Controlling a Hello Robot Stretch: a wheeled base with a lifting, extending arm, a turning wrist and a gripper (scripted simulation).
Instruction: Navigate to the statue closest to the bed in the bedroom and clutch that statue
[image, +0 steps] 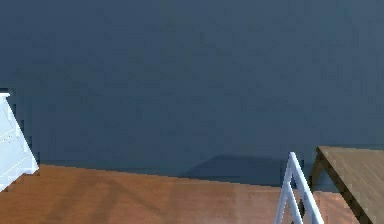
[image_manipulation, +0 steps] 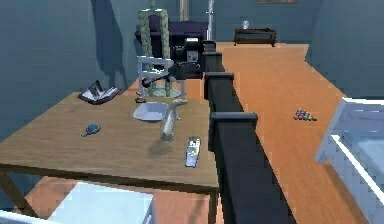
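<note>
Dark blue wall takes up most of the fwd view, w/ orange-brown wood floor below it. In the arm side view a big brown worktop spreads from lower left toward the middle. What looks like a corner of the same worktop sits at the fwd view's lower right.

The arm rises as a dark bar along the worktop's right edge. A white frame, poss. the bed, stands at the arm side view's right, well apart from the worktop across the floor. White chair back is just beside the worktop corner in the fwd view, and a white cabinet-like piece is at the fwd view's left edge. A dark low bench stands far back by the wall.

A tall pale olive upright shape stands beyond the worktop's far end. The gripper is right at its base, over a greyish bowl. I can't tell whether the gripper holds anything, since things sit at and behind it.

Smaller stuff on the worktop:
- pale plate
- tan vase shape, likely the statue
- open book near the left edge
- remote close to the arm
- small dark blob

Tiny coloured bits lie on the floor.
</note>
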